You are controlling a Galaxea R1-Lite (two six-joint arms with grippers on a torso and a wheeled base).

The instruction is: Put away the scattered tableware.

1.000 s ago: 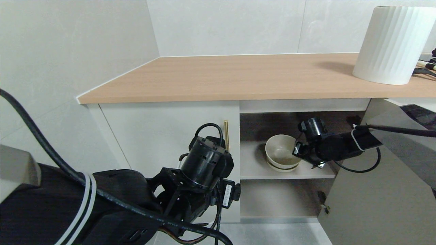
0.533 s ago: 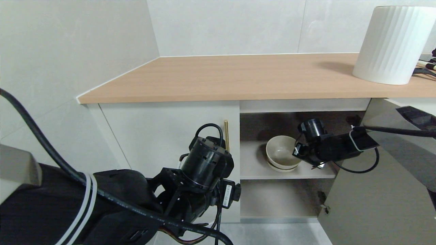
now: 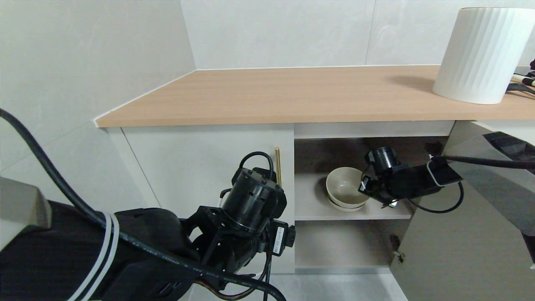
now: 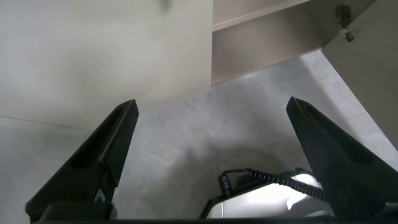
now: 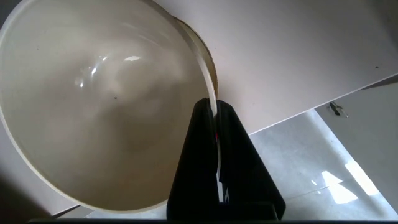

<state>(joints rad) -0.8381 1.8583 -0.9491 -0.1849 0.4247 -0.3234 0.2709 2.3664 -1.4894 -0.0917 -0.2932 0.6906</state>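
Right of centre in the head view, the right pincer [image 5: 216, 115] pinches the bowl's [image 3: 343, 190] rim (bowl on the cupboard shelf [image 3: 311, 205]); the left pincer [image 4: 211, 104] is spread wide, holding nothing.

A kitchen: wood countertop [image 3: 292, 94], tiled wall [image 3: 271, 33], cabinet [image 3: 209, 167] below.

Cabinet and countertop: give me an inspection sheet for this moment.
Surface: wooden countertop; upper shelf inside the cabinet.
Job's things: bowl, tilted on the upper shelf.
Clutter: white ribbed container and utensils at the countertop's right end.
Grippers: right gripper, jaws shut on the bowl's rim; left gripper open, low over the floor.
Cables: black cable loops below the right wrist.
Surroundings: tiled wall; right cabinet door open.
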